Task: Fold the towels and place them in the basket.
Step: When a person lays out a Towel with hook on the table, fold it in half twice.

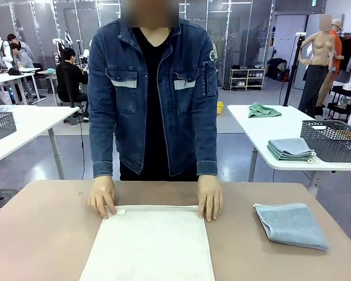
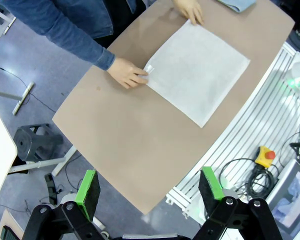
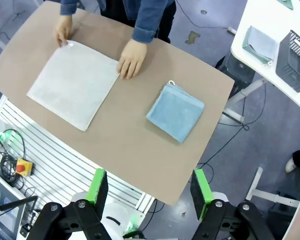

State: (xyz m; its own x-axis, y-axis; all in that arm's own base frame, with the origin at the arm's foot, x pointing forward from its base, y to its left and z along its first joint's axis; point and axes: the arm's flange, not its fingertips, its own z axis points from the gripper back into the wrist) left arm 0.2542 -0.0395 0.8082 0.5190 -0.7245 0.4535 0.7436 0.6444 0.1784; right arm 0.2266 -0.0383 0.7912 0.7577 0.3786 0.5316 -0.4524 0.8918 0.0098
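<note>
The cream towel runs off the front view's bottom edge, and the dark basket on the side table is cut at the right, its inside hidden. We count two towels on our table: the cream one flat, a person's hand on each far corner, and a blue towel folded, apart to its right. Our left gripper and right gripper hang above the table, jaws spread wide, empty.

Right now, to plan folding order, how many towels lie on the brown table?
2: cream-white towel spread flat mid-table; folded blue-grey towel on the robot's right side. None seems hidden.
</note>
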